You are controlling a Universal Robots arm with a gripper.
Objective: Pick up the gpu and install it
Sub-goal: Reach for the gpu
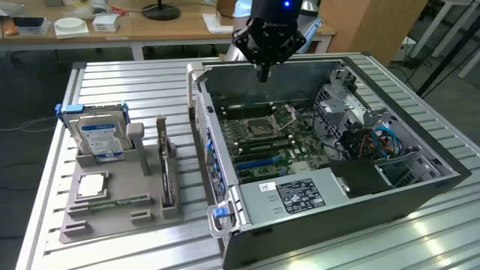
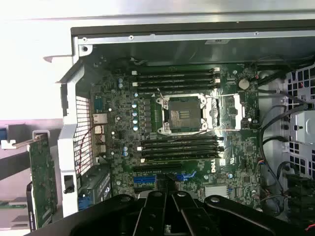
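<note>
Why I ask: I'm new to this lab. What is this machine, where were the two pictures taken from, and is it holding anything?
It is a robot arm. Its black grasping part, the end effector, hangs above an open computer case. One picture comes from a camera standing off the arm. The other comes from a camera on the arm's wrist, looking down at the circuit board inside the case. Beside the case, on the slatted metal table, a grey holder carries a hard drive and the graphics card, which stands on edge. The end effector is shut and holds nothing.
</note>
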